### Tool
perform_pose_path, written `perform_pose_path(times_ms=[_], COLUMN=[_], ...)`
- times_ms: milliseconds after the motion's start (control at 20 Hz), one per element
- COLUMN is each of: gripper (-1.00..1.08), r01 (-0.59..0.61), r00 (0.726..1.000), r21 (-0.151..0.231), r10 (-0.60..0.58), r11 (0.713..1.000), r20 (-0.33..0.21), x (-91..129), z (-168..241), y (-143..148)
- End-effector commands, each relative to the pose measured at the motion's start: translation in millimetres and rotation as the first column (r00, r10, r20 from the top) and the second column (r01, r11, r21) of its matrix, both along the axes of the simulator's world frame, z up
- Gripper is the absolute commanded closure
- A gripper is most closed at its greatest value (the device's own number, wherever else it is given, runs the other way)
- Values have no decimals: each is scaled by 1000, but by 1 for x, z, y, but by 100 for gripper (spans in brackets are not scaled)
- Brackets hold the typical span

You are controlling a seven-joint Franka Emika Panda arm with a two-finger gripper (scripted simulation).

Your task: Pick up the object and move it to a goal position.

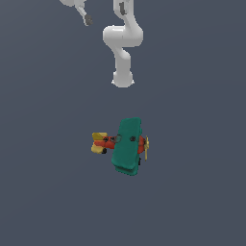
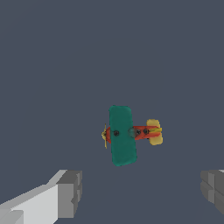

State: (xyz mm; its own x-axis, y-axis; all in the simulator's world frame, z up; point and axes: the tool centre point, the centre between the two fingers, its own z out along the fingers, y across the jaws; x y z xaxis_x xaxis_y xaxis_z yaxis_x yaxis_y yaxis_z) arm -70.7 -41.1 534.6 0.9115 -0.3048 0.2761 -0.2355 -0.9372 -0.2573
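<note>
Biplane, a small toy with broad teal-green stacked wings, red body, yellow tail and yellow propeller (image 1: 126,145), rests upright on the flat grey-blue floor (image 1: 48,192) near the middle of the exterior view, tail toward that view's left and propeller toward its right. The white jointed arm (image 1: 122,45) rises from its base behind the toy and leaves the frame at the top, so the toy lies untouched and well apart from it. In the wrist view the same toy appears from above, between and beyond the two grey finger pads (image 2: 70,192) of the gripper (image 2: 140,192). The fingers stand spread wide with nothing between them, probably because the grasp is not yet begun. No goal marker is visible in either view.
</note>
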Motion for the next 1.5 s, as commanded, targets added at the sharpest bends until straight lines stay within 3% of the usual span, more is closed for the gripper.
perform_pose_path(times_ms=[0,750,1450], gripper=[-100,-100,-100], r01=[17,95,150], r00=[1000,989,977], r21=[30,237,446], r10=[-17,-118,-202], r11=[999,967,882], r20=[19,85,72], x=[-3,-19,-28], z=[14,76,102], y=[-5,-48,-99])
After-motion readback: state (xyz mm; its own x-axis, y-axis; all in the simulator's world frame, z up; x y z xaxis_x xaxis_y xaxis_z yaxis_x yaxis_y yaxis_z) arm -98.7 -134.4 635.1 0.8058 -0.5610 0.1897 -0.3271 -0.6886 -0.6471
